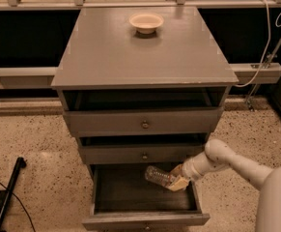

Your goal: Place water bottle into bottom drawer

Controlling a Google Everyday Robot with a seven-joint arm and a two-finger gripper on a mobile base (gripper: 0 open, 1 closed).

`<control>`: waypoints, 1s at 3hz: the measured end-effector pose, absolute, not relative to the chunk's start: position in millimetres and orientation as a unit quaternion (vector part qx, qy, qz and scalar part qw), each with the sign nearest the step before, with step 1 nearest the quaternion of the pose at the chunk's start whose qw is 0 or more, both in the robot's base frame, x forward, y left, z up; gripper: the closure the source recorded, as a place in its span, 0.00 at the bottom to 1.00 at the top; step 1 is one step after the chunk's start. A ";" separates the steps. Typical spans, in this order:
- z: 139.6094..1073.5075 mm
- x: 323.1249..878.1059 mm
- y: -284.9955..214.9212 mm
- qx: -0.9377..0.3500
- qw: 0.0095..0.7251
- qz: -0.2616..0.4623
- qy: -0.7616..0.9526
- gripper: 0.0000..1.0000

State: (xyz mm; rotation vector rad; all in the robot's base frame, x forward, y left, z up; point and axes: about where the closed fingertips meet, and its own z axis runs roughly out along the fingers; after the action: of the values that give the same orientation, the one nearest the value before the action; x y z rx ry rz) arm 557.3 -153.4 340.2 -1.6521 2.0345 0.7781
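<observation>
The water bottle [158,176] is clear and ribbed and lies tilted, its base pointing left, over the open bottom drawer [145,220]. My gripper [178,179] is shut on its neck end, coming in from the right on a white arm [227,159]. The bottle hangs just inside the drawer's dark cavity, below the middle drawer's front [144,154]. The cap and label are hidden by the fingers. I cannot tell whether the bottle touches the drawer floor.
The grey cabinet top [145,52] carries a beige bowl [146,22]. The top drawer [144,122] and middle drawer stand slightly pulled out. A black pole [7,197] lies on the speckled floor at left. A white cable [270,37] hangs at right.
</observation>
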 end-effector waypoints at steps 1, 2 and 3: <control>278.0 545.4 -130.3 -0.568 0.206 0.278 0.747 1.00; 250.7 540.4 -128.9 -0.524 0.234 0.262 0.776 1.00; 230.2 542.4 -115.1 -0.482 0.254 0.279 0.791 0.82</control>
State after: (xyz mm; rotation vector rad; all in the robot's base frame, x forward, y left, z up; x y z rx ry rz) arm 542.4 -115.1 230.2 -1.3107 2.1481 0.7584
